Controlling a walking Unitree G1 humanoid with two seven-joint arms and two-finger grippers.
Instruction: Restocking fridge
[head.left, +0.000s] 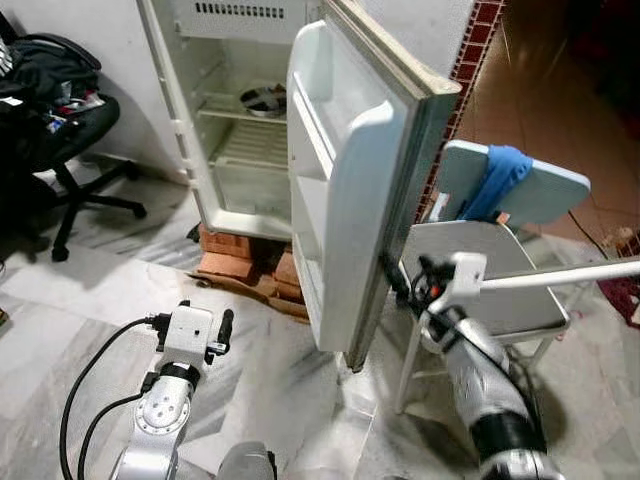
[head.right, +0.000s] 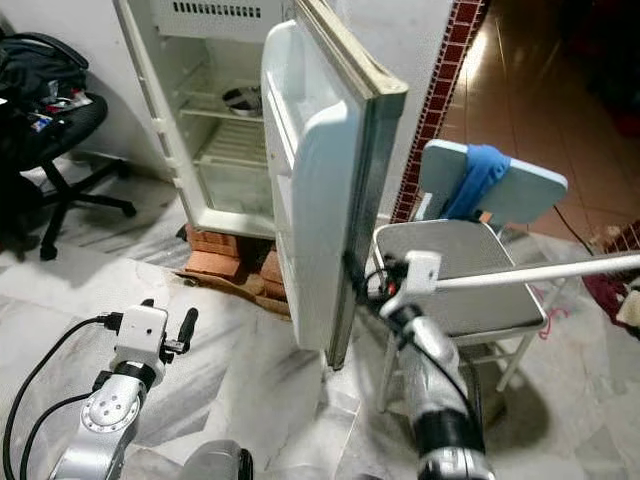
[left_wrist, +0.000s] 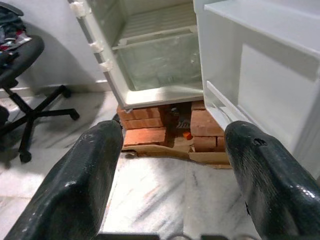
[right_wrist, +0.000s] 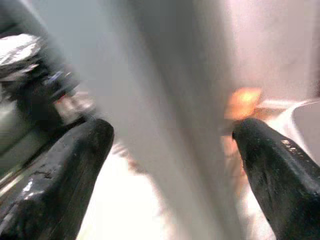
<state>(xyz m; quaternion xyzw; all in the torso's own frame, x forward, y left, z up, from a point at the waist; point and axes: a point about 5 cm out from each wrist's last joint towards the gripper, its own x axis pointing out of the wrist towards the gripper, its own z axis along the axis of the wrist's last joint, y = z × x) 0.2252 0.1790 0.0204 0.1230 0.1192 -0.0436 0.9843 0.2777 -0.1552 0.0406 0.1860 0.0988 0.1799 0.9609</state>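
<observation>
Left end effector (head.left: 205, 322) low over marble floor, fingers spread, empty, idle | right end effector (head.left: 408, 290) fingers parted astride outer edge of white fridge door (head.left: 355, 190), likely to swing it | white open fridge (head.left: 235, 110) on red bricks (head.left: 245, 262), nearly bare

We see a white-lined open fridge (head.left: 250, 130) on red-orange bricks (head.left: 240, 255), a grey-veined white marble floor (head.left: 90, 300), a pale grey chair (head.left: 500, 270) draped with blue cloth (head.left: 497, 180), and a black office chair (head.left: 70, 150).
</observation>
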